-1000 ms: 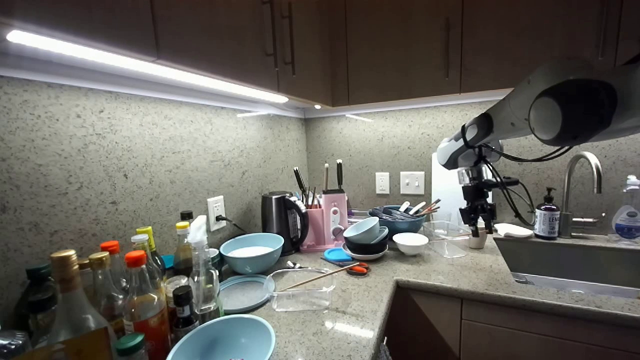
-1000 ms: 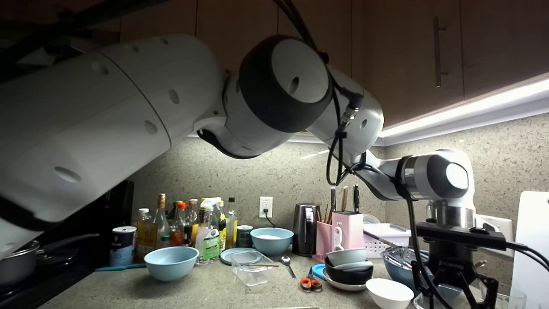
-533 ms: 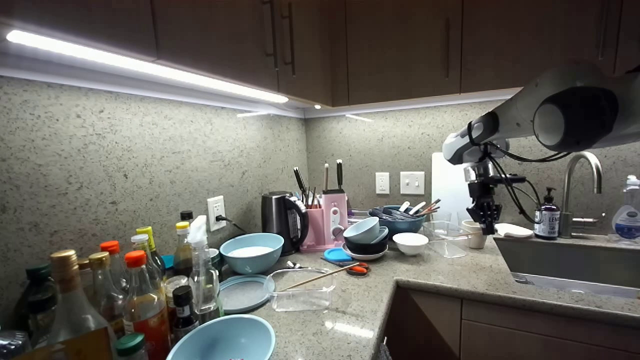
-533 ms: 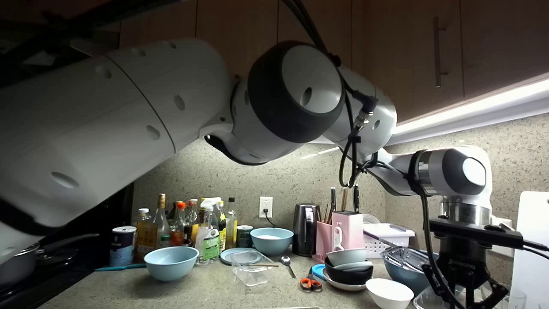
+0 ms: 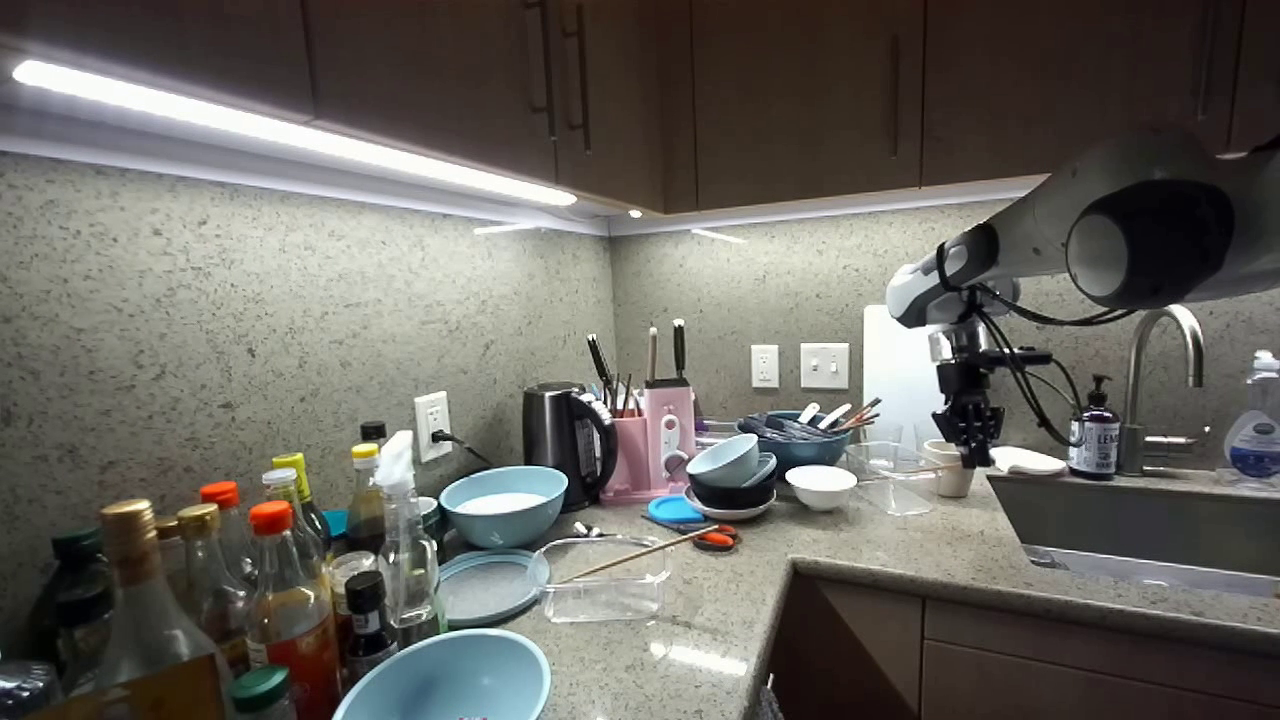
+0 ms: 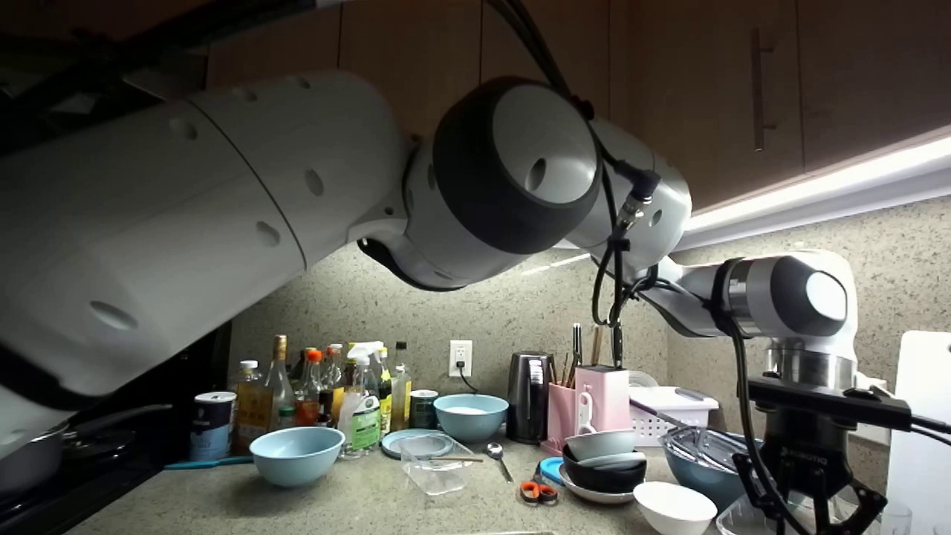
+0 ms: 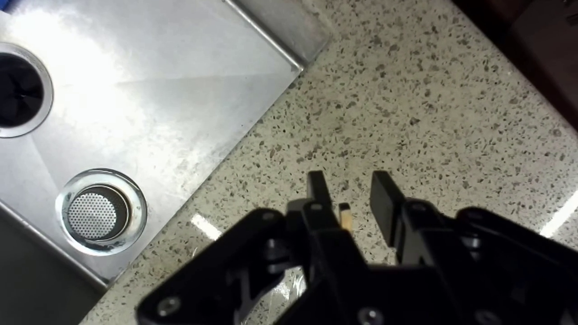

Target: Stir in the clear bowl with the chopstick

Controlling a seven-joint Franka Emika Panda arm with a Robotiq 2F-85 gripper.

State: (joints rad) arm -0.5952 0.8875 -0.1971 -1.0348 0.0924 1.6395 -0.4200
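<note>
1. The end effector [image 7: 348,194] is released, its pads [image 7: 384,203] apart. The chopstick [image 7: 345,219] shows between them, nearer the left-hand pad in the wrist view; I cannot tell whether they touch.
2. The chopstick lies across the clear bowl [image 5: 900,495] near the cup [image 5: 953,485], its end jutting towards the end effector; the bowl's contents are unclear.
3. The step appears to be the grasp. Centre the pads on the chopstick, reach low enough to straddle it, then squeeze gently. Something so thin may roll or slip, and an off-centre squeeze could drag the bowl along the table [image 7: 429,113].
4. Once it is held, raise it slightly and tip the free end into the bowl before circling slowly; wide sweeps would likely knock the walls.
5. Clear bowls: two. The second clear bowl [image 5: 605,600], well apart, carries its own stick [image 5: 640,553] and is probably not the target.
6. Also: three large blue bowls [image 6: 297,461], two pale bowls [image 6: 603,443] stacked with one black bowl [image 6: 605,475], one white bowl [image 6: 674,511], one pair of scissors [image 6: 539,492], one spoon [image 6: 495,452], one kettle [image 6: 529,401], and two drains [image 7: 101,212] in the sink [image 7: 180,122].
</note>
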